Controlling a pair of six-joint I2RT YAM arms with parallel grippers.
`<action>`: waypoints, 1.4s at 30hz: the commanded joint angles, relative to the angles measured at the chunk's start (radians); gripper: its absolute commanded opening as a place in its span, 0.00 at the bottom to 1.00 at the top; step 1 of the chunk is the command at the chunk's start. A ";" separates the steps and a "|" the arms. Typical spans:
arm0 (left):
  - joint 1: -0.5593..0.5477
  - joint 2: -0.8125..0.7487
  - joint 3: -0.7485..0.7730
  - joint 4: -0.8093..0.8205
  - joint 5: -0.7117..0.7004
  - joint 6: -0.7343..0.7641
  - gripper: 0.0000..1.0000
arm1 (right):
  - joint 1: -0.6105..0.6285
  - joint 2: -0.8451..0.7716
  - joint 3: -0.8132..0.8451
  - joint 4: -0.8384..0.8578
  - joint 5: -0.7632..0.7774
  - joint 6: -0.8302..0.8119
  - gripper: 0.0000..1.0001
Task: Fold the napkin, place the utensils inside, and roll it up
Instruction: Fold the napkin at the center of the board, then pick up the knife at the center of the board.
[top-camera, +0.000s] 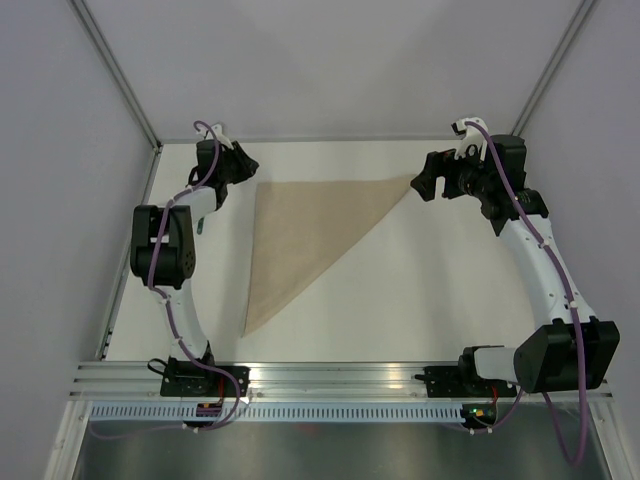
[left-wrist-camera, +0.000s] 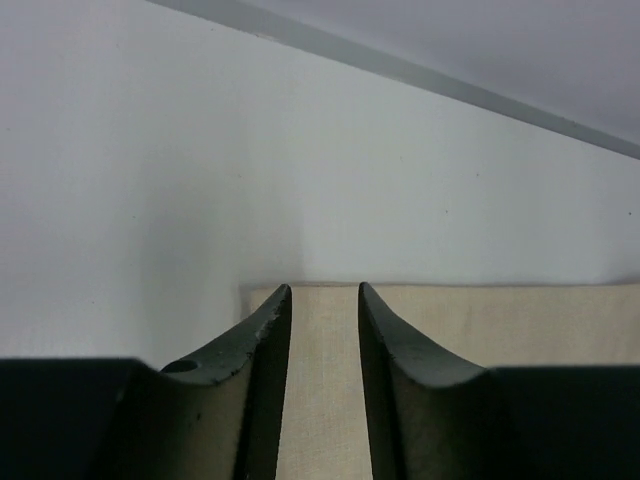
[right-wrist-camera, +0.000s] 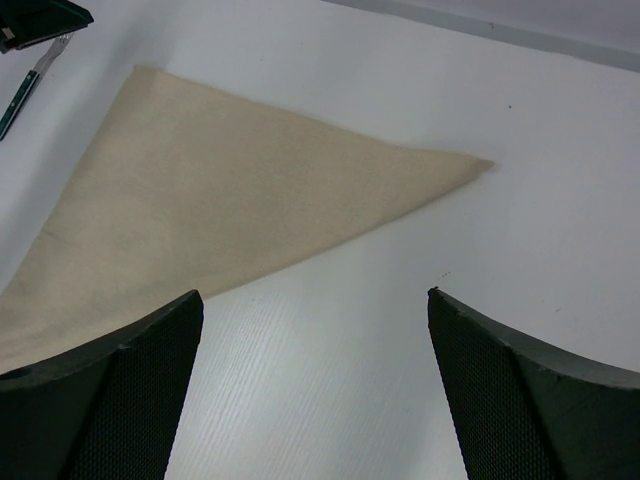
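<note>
The tan napkin (top-camera: 300, 230) lies flat on the white table, folded into a triangle with its long point toward the near side. My left gripper (top-camera: 243, 166) is at the napkin's far left corner. In the left wrist view its jaws (left-wrist-camera: 325, 288) stand a little apart over the cloth (left-wrist-camera: 500, 320) and hold nothing. My right gripper (top-camera: 424, 186) is wide open just off the napkin's right tip. The right wrist view (right-wrist-camera: 313, 295) shows bare table between its jaws, with the napkin (right-wrist-camera: 230, 200) ahead. A fork (right-wrist-camera: 25, 85) with a dark handle lies left of the napkin, beside the left gripper (right-wrist-camera: 40, 20).
Grey walls close the table at the back and on both sides. A metal rail (top-camera: 330, 375) runs along the near edge by the arm bases. The white tabletop (top-camera: 430, 290) lies right of the napkin.
</note>
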 joint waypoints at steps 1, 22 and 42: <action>0.023 0.012 0.085 -0.034 0.003 0.020 0.39 | 0.001 -0.030 0.015 0.007 -0.016 -0.012 0.98; 0.126 -0.232 -0.104 -0.332 -0.481 0.212 0.62 | -0.001 -0.076 -0.037 0.010 -0.096 -0.026 0.98; 0.178 0.002 0.123 -0.525 -0.327 0.336 0.63 | 0.001 -0.091 -0.050 0.011 -0.119 -0.010 0.98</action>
